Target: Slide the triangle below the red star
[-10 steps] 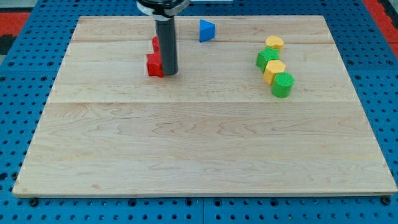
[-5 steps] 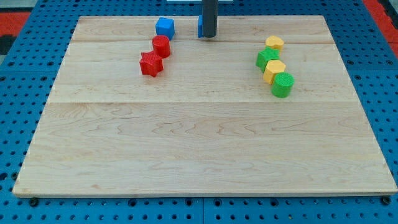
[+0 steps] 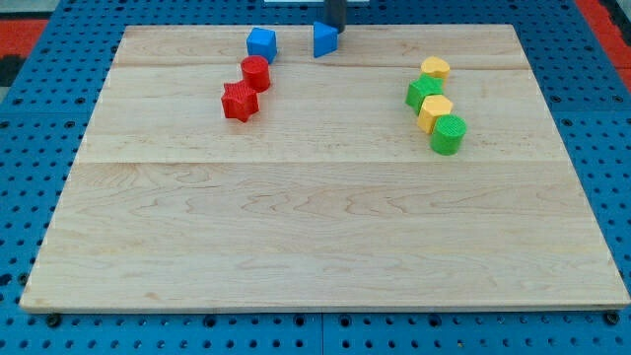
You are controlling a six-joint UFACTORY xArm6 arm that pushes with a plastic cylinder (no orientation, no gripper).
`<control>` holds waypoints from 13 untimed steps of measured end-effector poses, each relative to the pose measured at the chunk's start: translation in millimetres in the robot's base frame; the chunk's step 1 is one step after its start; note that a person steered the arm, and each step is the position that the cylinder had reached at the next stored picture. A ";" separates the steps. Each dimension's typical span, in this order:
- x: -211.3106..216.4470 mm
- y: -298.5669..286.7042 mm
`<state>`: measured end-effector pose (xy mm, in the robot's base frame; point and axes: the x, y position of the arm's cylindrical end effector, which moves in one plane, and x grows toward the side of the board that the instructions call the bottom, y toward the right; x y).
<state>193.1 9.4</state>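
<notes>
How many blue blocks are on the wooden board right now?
2. The blue cube sits near the view's top edge, just above the red cylinder. The blue triangle lies to its right, directly below my tip. None appear hidden.

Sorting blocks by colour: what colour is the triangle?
Blue triangle, clear in the camera view.

A lab bench setup: a wooden board [image 3: 325, 247] lying on blue perforated pegboard [image 3: 30, 177].
</notes>
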 end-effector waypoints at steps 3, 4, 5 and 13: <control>85.5 0.2; 97.2 -2.2; 89.7 -25.0; 202.2 2.8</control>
<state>395.3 12.2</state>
